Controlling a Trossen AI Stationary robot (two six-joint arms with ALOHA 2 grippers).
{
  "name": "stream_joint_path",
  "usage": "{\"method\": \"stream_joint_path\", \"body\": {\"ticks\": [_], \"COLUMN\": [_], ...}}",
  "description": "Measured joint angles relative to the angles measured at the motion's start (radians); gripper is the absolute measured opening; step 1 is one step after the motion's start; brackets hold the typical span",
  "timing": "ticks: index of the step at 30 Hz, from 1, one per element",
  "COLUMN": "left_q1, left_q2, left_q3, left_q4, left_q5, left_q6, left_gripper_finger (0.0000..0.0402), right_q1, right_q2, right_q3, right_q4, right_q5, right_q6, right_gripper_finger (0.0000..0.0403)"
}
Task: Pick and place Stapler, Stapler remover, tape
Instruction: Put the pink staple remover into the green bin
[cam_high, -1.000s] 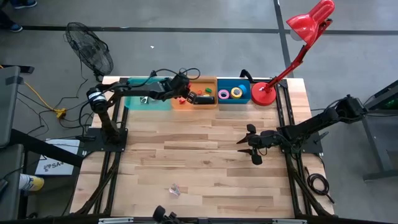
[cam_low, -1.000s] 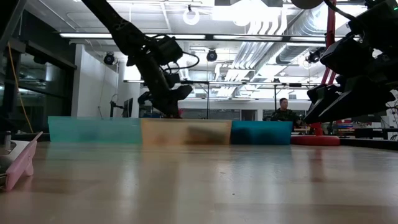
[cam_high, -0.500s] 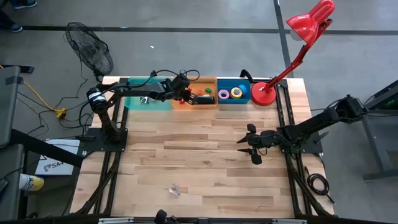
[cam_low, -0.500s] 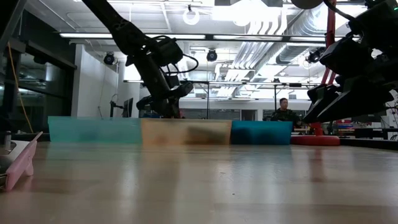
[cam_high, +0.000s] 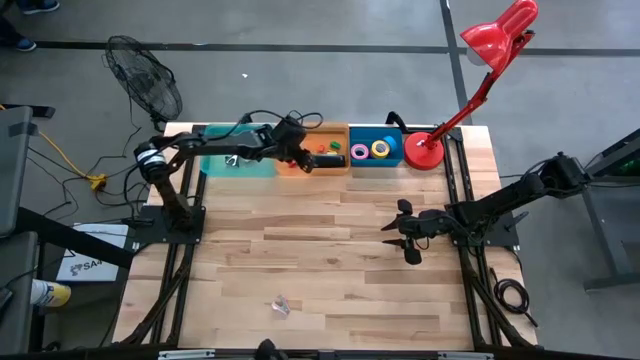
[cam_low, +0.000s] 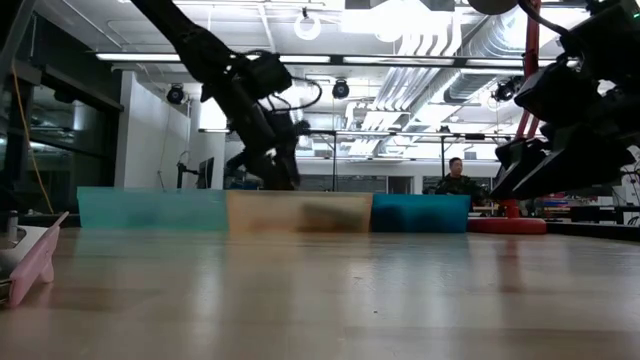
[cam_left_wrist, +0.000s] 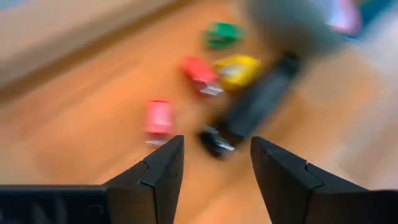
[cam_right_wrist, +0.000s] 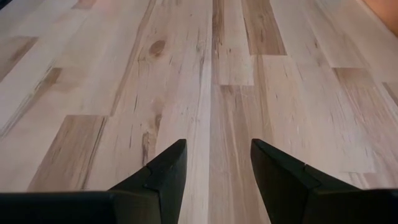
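Note:
The black stapler (cam_left_wrist: 255, 106) lies flat on the floor of the orange bin (cam_high: 313, 168) at the table's far edge. Around it lie small red (cam_left_wrist: 200, 71), pink (cam_left_wrist: 159, 118), yellow (cam_left_wrist: 236, 68) and green (cam_left_wrist: 221, 34) pieces that look like staple removers. My left gripper (cam_left_wrist: 214, 162) hovers open over this bin (cam_high: 302, 160), slanting down, the stapler's near end just beyond its fingertips. Pink (cam_high: 360, 152) and yellow (cam_high: 381, 149) tape rolls lie in the blue bin (cam_high: 375, 162). My right gripper (cam_high: 392, 236) waits open above bare wood (cam_right_wrist: 217, 162) at mid-right.
A teal bin (cam_high: 237, 168) with a small metal piece stands left of the orange one. A red desk lamp's base (cam_high: 426, 152) sits right of the blue bin. A fan (cam_high: 145, 80) stands off the far left corner. A small clear scrap (cam_high: 281, 307) lies near the front.
My left gripper has stayed over the orange bin while its wrist swung and tipped a little. The stapler lies on the bin floor, apart from the fingers.

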Motion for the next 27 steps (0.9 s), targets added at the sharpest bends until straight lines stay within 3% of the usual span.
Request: {"method": "stream_joint_path", "body": {"ticks": [7,11,20,27], "left_q1": [-0.018,-0.077,-0.333,-0.582], "left_q2": [-0.117,-0.18,-0.227,-0.218], "left_q3": [0.0,0.0,0.0,0.0], "left_q4": [-0.105,-0.243,-0.47,-0.436], "left_q5": [0.313,0.41,0.392,0.385], "left_q6": [0.172,0.28,0.358,0.382], "left_gripper_finger": [0.0186,0.0186,0.0186,0.0186], "right_q1": [0.0,0.0,0.0,0.0], "right_q2": [0.0,0.0,0.0,0.0], "right_q3": [0.0,0.0,0.0,0.0], "right_q4": [-0.019,-0.021,-0.021,-0.021], "right_q5": [0.0,0.0,0.006,0.007], "right_q6": [0.0,0.0,0.0,0.0], "right_gripper_finger": [0.017,0.0169,0.0169,0.0169]}}
